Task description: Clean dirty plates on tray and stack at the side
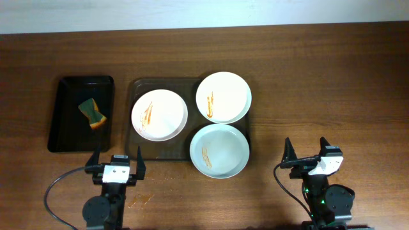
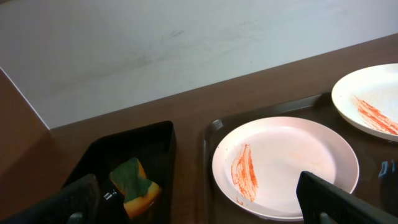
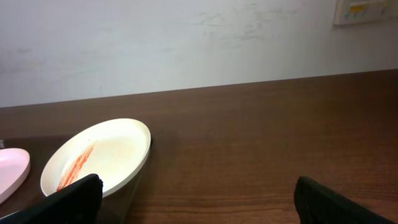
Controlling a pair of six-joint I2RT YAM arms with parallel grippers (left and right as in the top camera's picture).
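– Plates [image 1: 160, 114] and fingers: how do they stand?
– I have both sets spread wide, holding nothing. My left fingers [image 1: 138, 161] hang at the near side of the bench [image 1: 319, 64]. From overhead, one tip lies over the near rim of the tray [image 1: 160, 151]. My right fingers [image 1: 289, 152] sit well to the right of the tray, over bare wood.
– And outward from there?
– All three lie on the tray. Nearest my left fingers is the left white plate [image 1: 167, 110], streaked orange on its left half. The blue-green plate [image 1: 219, 150] takes the near right corner, and its edge juts past the tray's near rim. The far white plate [image 1: 223, 96] fills the far right corner, right up to the rim. The three rims crowd together; I cannot tell whether they touch.
– Room to move?
– Open wood runs from the tray's right side out past my right fingers. On the left, the small black tray [image 1: 64, 137] lies just beside the big one, with a narrow strip of wood between them and a green and orange sponge [image 1: 92, 113] in it. An orange smear [image 1: 140, 199] marks the bench by my left arm.
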